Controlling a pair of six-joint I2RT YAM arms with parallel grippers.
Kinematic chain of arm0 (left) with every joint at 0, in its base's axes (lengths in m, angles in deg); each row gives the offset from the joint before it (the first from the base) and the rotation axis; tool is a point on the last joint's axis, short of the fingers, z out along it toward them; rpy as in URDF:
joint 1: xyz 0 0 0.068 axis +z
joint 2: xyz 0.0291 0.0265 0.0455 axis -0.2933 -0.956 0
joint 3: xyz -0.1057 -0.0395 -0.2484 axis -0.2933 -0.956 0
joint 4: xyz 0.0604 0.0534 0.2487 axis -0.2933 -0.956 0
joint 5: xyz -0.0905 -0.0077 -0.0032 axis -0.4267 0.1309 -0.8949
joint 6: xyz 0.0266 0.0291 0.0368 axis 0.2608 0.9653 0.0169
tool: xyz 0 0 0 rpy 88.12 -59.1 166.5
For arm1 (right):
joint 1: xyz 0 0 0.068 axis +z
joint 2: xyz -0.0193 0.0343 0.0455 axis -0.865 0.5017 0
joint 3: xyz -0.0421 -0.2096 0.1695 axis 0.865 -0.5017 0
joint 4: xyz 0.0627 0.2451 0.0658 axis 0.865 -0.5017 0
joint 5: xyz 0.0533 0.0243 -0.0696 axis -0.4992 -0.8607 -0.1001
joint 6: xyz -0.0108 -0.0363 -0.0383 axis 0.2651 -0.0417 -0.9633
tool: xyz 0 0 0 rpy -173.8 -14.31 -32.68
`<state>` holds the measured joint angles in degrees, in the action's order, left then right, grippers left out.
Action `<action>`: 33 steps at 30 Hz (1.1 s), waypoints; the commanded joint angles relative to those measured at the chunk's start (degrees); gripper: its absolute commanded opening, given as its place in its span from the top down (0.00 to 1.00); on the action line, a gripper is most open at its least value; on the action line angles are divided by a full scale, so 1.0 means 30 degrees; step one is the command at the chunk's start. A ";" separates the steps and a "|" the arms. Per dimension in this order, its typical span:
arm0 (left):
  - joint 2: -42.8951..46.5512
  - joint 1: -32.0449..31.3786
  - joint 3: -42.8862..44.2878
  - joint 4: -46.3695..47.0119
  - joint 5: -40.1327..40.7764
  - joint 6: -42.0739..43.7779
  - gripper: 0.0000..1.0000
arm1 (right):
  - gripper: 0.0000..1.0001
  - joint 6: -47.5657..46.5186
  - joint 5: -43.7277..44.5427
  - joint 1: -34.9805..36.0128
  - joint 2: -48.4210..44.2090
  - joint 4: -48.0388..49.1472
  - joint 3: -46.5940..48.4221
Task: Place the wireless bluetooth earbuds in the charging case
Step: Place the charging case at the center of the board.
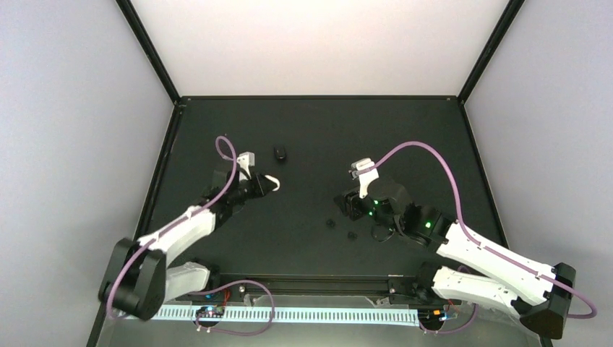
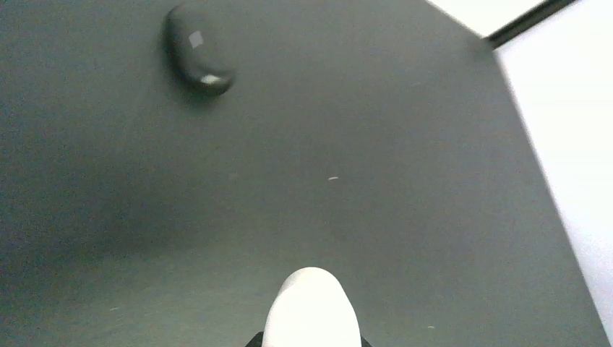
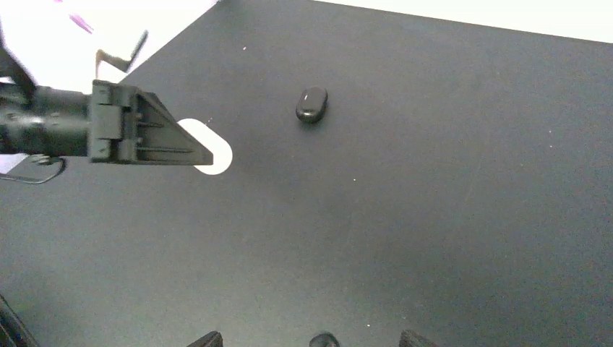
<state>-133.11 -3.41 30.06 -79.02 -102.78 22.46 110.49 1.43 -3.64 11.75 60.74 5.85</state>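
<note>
My left gripper is shut on a white oval charging case, whose rounded end pokes out past the jaws just above the table; the right wrist view shows this case from the side. A black oval case lies closed on the table just beyond it. My right gripper stands open low over the table, with a tiny black earbud lying between its fingertips, touching neither. The top view shows two black earbuds on the mat beside this gripper.
The black mat is bordered by a raised black frame, with white walls behind. The purple cables loop above both arms. The left arm's jaw housing reaches in from the left of the right wrist view.
</note>
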 commanded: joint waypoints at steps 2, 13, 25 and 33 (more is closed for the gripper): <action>-0.3927 0.3043 0.2451 -0.1338 -0.2251 -0.0636 0.98 | 0.36 0.0334 -0.0269 -0.0117 -0.0853 0.1514 -0.0827; -0.9987 0.6554 0.6473 -0.3405 -0.2618 0.0469 0.99 | 0.36 0.0106 -0.0875 -0.0110 -0.2196 0.1172 -0.2015; -1.1731 0.6940 0.6956 -0.4104 -0.1808 0.1538 0.75 | 0.36 -0.0412 -0.1044 -0.0131 -0.2948 0.0386 -0.2154; -1.0296 0.7125 0.6566 -0.4923 0.0165 0.0872 0.22 | 0.36 -0.0630 -0.0647 -0.0117 -0.3078 0.0014 -0.1687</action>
<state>-166.50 17.31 49.95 -88.92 -108.33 25.15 109.44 -1.54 -3.72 3.35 62.05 -0.31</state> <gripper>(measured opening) 0.642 0.645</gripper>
